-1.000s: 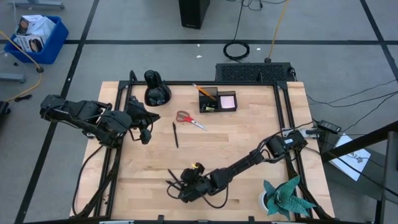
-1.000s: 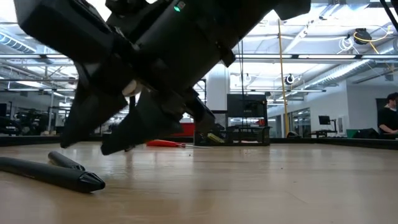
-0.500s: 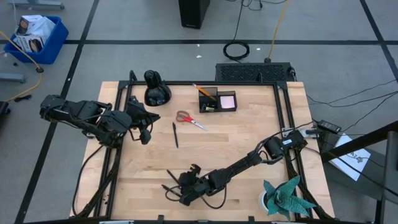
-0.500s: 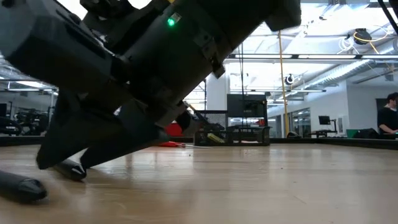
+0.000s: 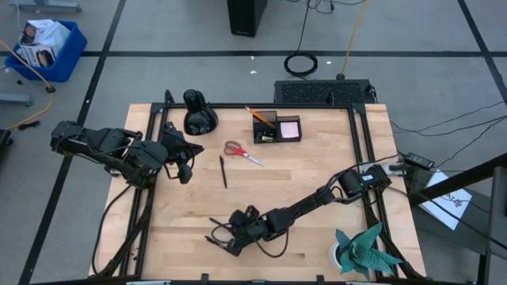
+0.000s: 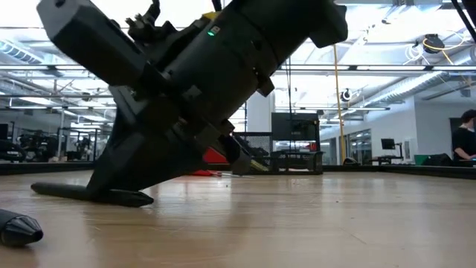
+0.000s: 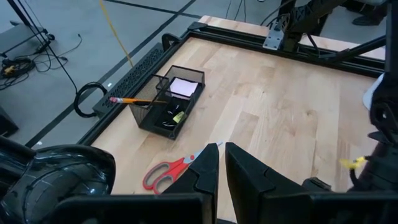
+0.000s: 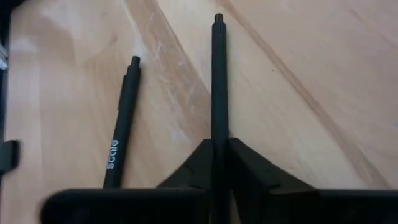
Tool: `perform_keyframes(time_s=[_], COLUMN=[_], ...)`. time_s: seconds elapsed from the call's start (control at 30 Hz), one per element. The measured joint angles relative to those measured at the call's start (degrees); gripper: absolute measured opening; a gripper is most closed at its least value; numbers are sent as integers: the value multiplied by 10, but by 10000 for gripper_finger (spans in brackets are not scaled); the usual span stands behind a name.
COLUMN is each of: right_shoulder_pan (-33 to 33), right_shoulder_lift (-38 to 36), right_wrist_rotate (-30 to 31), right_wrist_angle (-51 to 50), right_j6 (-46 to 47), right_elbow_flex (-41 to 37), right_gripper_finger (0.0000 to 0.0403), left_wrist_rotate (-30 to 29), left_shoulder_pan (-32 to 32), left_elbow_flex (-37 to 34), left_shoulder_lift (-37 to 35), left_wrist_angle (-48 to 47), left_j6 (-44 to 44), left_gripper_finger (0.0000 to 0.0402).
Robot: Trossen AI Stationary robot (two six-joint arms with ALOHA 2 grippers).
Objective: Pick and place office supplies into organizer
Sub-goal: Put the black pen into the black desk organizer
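1. Right wrist view: the right claw (image 8: 219, 163) is pinched on a black pen (image 8: 217, 81), which runs straight out between its two fingers (image 8: 193, 165). A second black pen (image 8: 122, 118) lies just beside the claw on the wood, not touching the first one.

2. What changed: a moment ago the claw sat higher by the table's near edge with the pens lying loose by its tips. Now it has slid toward them and closed on one. In the low view the pen's tip still touches the table, so I think it is caught but not lifted yet.

3. What that means: the grab looks done. The carry comes next, and the organizer (image 5: 277, 127) is well apart from this claw, far across the table.

4. The left claw (image 7: 221, 163) waits at its own side of the table, fingers nearly together and holding nothing. The red scissors (image 7: 171, 172) lie just ahead of it (the organizer sits farther on).

5. Counting:
   - Black pens: three. Two by the right claw, one more (image 5: 223, 171) near the left claw.
   - Scissors: one.
   - Pencil (image 7: 134, 100): one, already leaning out of the organizer.
   - Pink sticky pad (image 7: 185, 87): one, in the organizer's tray.
   - Organizer: one.
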Motion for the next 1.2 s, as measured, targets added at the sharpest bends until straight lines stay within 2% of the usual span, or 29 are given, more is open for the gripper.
perform_keyframes(time_s=[0.07, 0.27, 0.67, 1.1, 1.2], right_shoulder_pan=[0, -4, -12, -15, -16], right_shoulder_lift=[-1, -3, -41, -49, -64], right_wrist_rotate=[-8, 30, 128, 125, 123], right_wrist_angle=[14, 17, 32, 22, 20], right_j6=[6, 43, -3, -34, -32], right_elbow_flex=[-7, -8, -12, -11, -13], right_gripper_finger=[18, 18, 2, 1, 14], left_wrist_rotate=[0, 0, 0, 4, 4], left_shoulder_pan=[0, 0, 0, 0, 0], left_elbow_flex=[0, 0, 0, 0, 0], left_shoulder_lift=[0, 0, 0, 0, 0], left_wrist_angle=[0, 0, 0, 0, 0], left_j6=[0, -2, -2, -2, -2], left_gripper_finger=[31, 31, 31, 31, 31])
